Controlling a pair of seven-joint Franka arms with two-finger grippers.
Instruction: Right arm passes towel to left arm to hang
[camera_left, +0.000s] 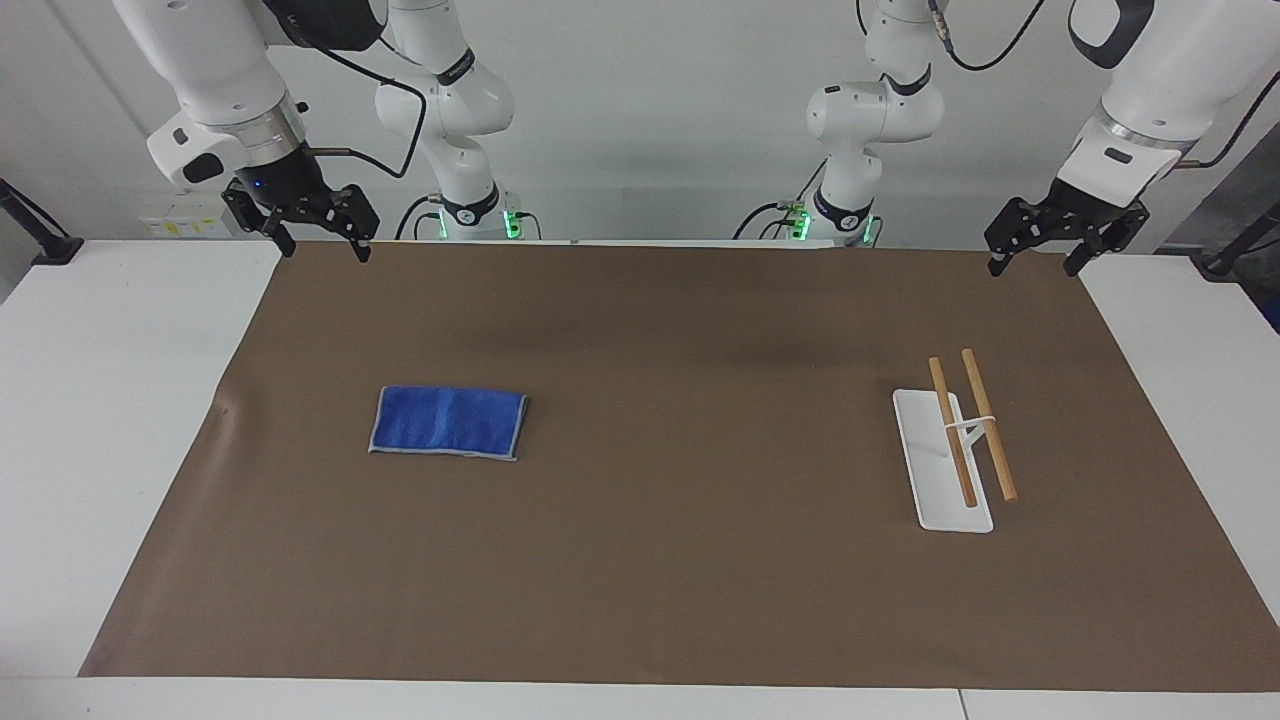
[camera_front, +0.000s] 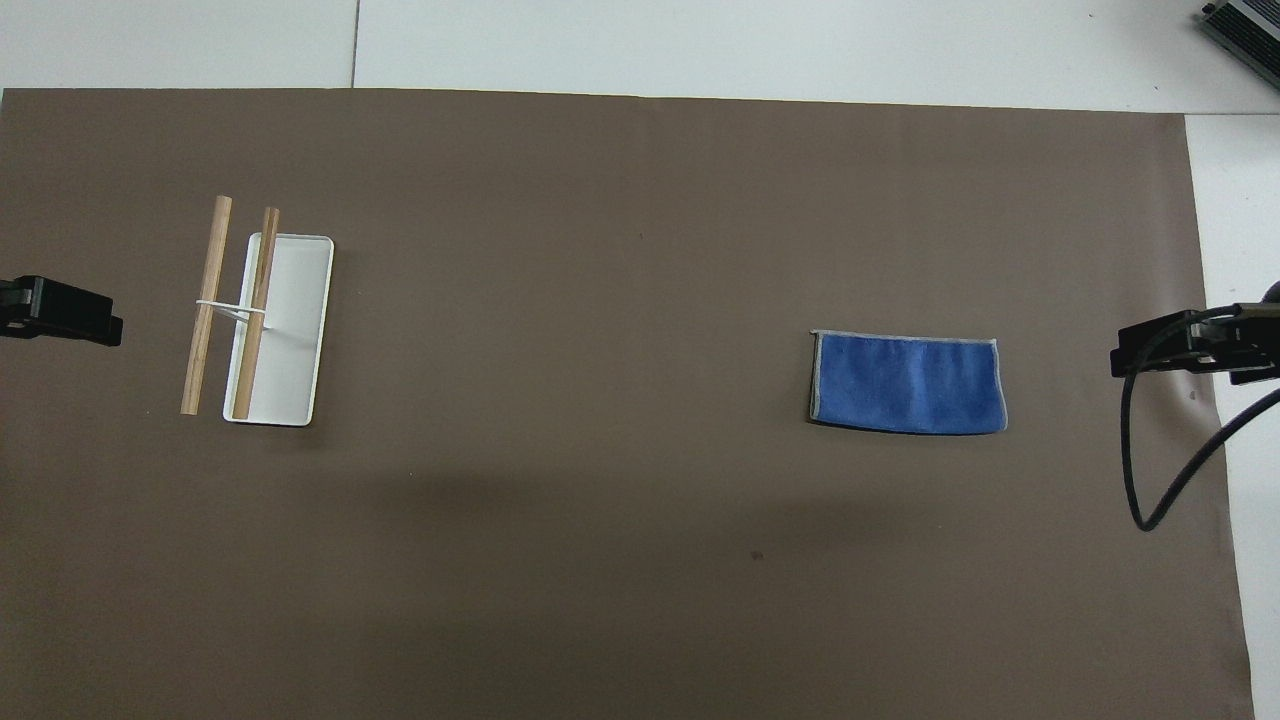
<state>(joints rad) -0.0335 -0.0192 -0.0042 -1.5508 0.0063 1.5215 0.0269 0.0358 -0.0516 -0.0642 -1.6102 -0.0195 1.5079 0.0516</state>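
While both arms wait raised at the two ends of the table, the towel lies flat and folded on the brown mat, toward the right arm's end; in the overhead view it sits at about 3 o'clock from the mat's middle. It is bright blue with a thin pale grey edging, and nothing touches it.

The right gripper hangs near the middle of the mat's edge at its own end, and its jaws are spread with nothing between them. The left gripper hangs near the middle of the mat's edge at the left arm's end; its jaws are also spread and empty. In the overhead view only dark parts of the grippers show at the picture's sides, so the fingers are hard to read there.

A towel rack stands at about 9 o'clock in the overhead view, toward the left arm's end and well apart from the towel. It has a white flat base and two wooden bars held side by side.

The mat covers most of the white table, which shows bare at both ends and along the edges. A plain pale wall rises past the arm bases, where small green lights glow, and black cables hang from the arms
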